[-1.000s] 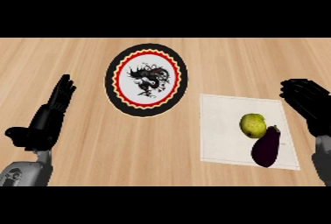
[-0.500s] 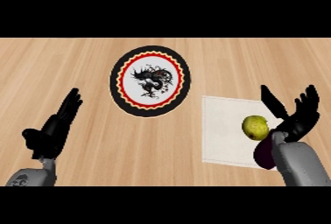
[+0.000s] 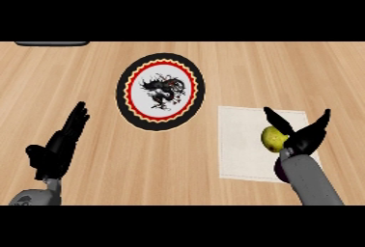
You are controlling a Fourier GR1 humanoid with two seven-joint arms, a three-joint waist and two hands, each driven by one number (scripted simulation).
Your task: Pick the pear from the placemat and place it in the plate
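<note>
1. The right hand (image 3: 301, 137) is at the lower right of the frame, over the white placemat (image 3: 242, 144); its grey arm comes up from the bottom edge and leans a little to the left.
2. This hand is spread wide; one dark finger sticks up and to the left, another sticks up and to the right, like the letter V; it is not closed on anything.
3. The yellow-green pear (image 3: 272, 138) sits on the placemat, right beside the hand's left finger; the hand hides part of it, and I cannot tell if they touch.
4. A small dark purple thing (image 3: 279, 172) peeks out by the arm, low on the placemat; most of it is hidden.
5. The plate (image 3: 161, 91) lies flat on the wooden counter (image 3: 85, 77), in the upper middle of the frame; it has a black rim, a red ring and a dark picture in its white middle; it sits just to the upper left of the placemat.
6. The left hand (image 3: 61, 144) is at the lower left of the frame; its fingers are straight and close together, pointing up; it holds nothing.
</note>
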